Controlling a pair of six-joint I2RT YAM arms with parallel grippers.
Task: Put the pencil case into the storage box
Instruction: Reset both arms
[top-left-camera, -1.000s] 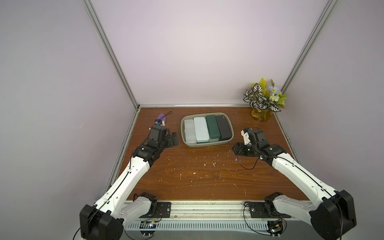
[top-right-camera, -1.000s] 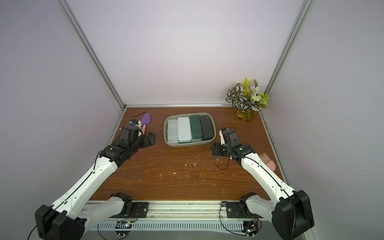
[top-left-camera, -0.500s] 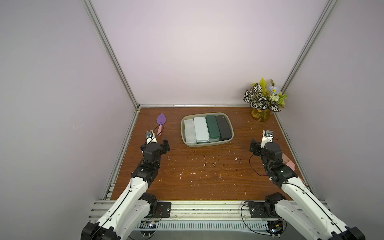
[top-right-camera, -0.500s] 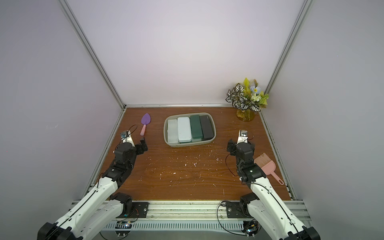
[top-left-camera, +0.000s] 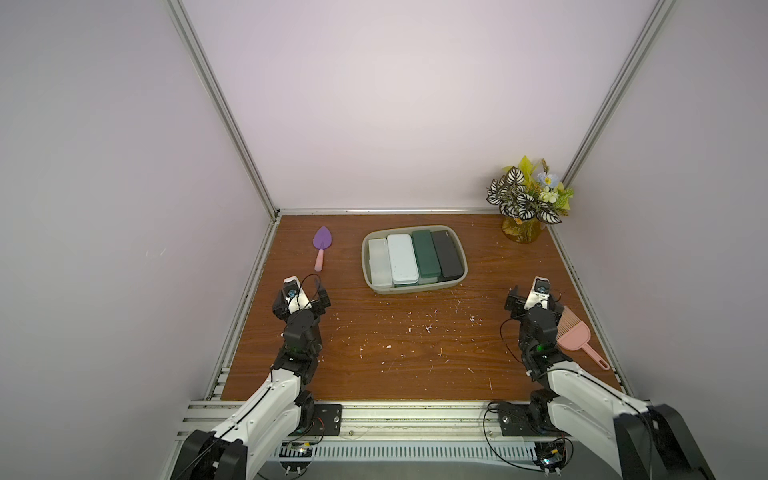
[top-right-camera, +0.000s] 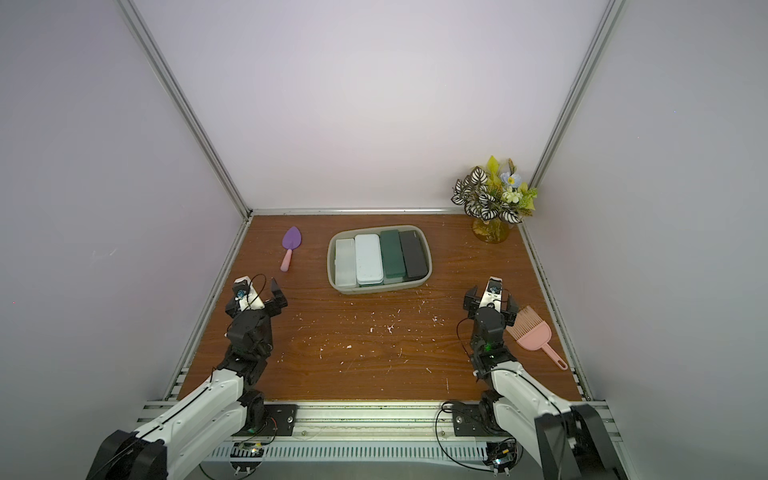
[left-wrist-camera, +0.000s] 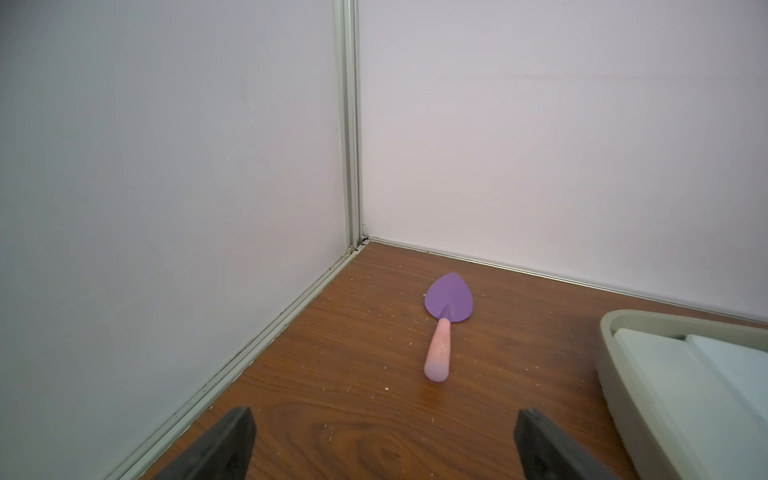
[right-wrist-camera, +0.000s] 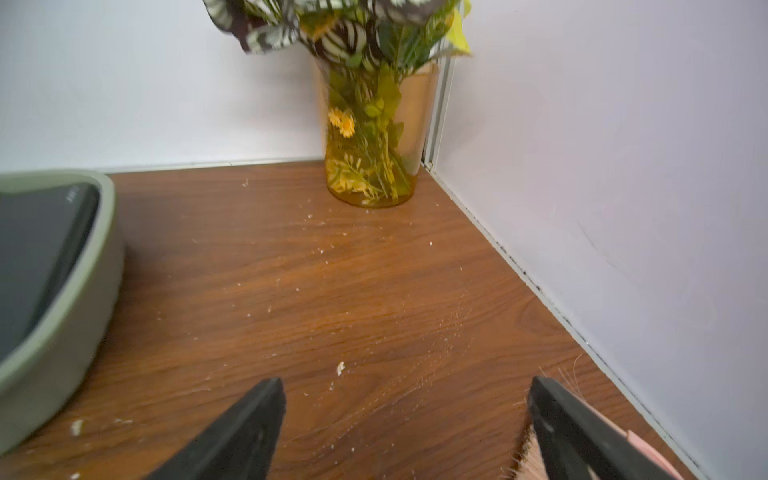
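Apparently done: left tool (left-wrist-camera: 384, 419), right tool (right-wrist-camera: 407, 390) spread wide, empty; four pencil cases (top-left-camera: 402, 259) inside storage box (top-left-camera: 415, 289) ahead. Retract slowly; pink brush (top-left-camera: 575, 334) just beside right tool.

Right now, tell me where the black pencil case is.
In both top views the black pencil case lies in the storage box, at the row's end on the robot's right, beside the dark green case.
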